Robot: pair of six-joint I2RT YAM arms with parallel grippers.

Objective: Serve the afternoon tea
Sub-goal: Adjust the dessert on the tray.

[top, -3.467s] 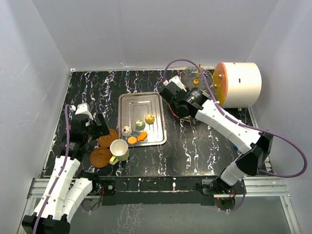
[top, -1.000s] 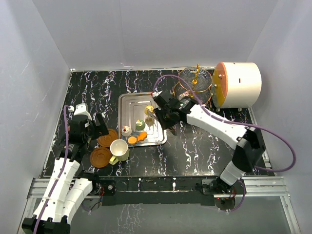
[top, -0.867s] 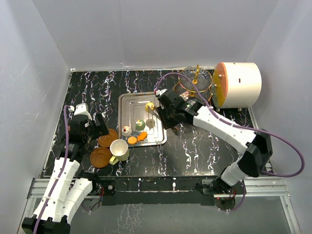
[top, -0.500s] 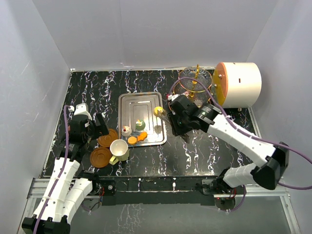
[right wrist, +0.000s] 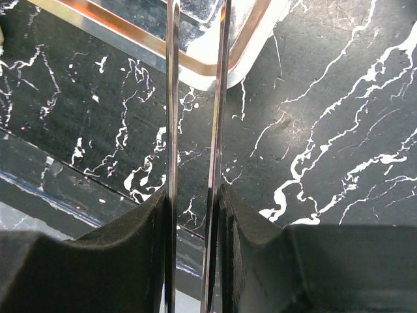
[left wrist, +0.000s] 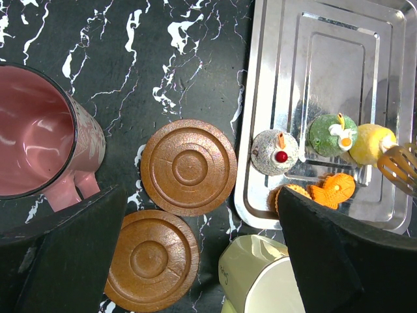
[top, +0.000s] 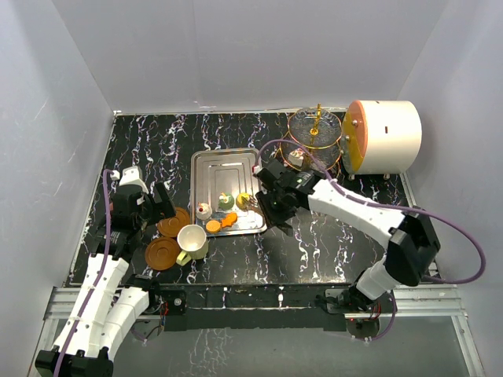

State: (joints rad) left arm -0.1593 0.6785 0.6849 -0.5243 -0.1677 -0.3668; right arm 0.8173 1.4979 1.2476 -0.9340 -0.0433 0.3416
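Observation:
My right gripper is shut on metal tongs. Their slotted tip rests against a yellow cake. That cake sits beside a green cake, a white cherry-topped cake and orange cakes. The left gripper hangs open above two brown saucers. A pink cup stands to their left. The cream cup stands upright near them. The gold-framed glass stand is at the back right.
The cakes lie at the near end of a rectangular steel tray. A big white cylinder with an orange end lies right of the stand. Grey walls close in the black marbled table on three sides.
The right arm swung the tongs and yellow cake from the tray's far right edge toward the near end. The cake now sits beside the green one. The left arm stayed still.

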